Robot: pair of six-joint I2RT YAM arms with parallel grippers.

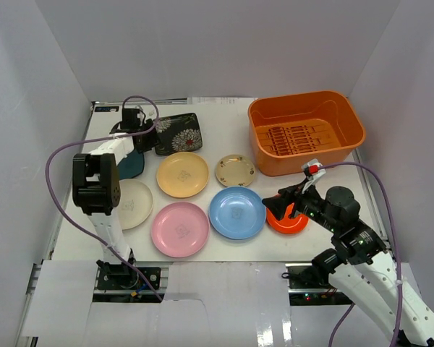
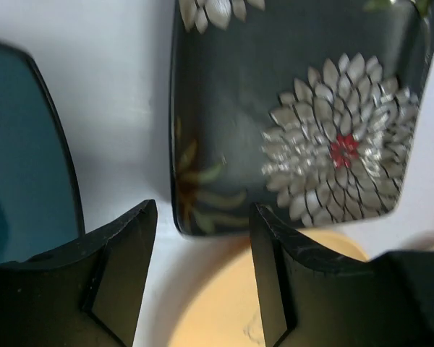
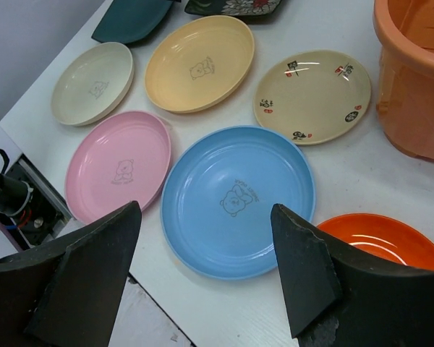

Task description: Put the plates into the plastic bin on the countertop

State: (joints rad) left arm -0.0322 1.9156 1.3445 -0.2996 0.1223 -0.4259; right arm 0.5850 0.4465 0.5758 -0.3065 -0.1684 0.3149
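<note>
**Inspector:** Item one. Where are the plates?

**Operator:** I count eight, all lying flat on the countertop [image 1: 231,144] and all outside the plastic bin [image 1: 320,163]. The bin stands at the far right, and I can see its slotted bottom. At the far left are the teal plate [image 1: 130,166] and the black flowered plate [image 1: 179,133]. The yellow plate [image 1: 182,174] and tan plate [image 1: 236,170] sit mid-table. The near row runs cream plate [image 1: 135,205], pink plate [image 1: 179,229], blue plate [image 1: 237,212], then orange-red plate [image 1: 295,224].

**Inspector:** Item two. What is the state of the left gripper?

**Operator:** On my left wrist view the left gripper [image 2: 202,210] hangs low at a corner of the black flowered plate. Its fingers [image 2: 119,275] are spread apart. That corner lines up with the gap between them, and white countertop shows there too. The teal plate is just to the left, and the yellow plate's rim lies under the fingers. I cannot tell whether either finger touches the black plate's edge.

**Inspector:** Item three. And the right gripper?

**Operator:** The right gripper [image 3: 202,210] is spread wide and pinches nothing. Its wrist camera looks between the fingers onto the blue plate. From overhead it sits over the left edge of the orange-red plate, just beside the blue one. I cannot judge from either view whether it touches that plate.
</note>
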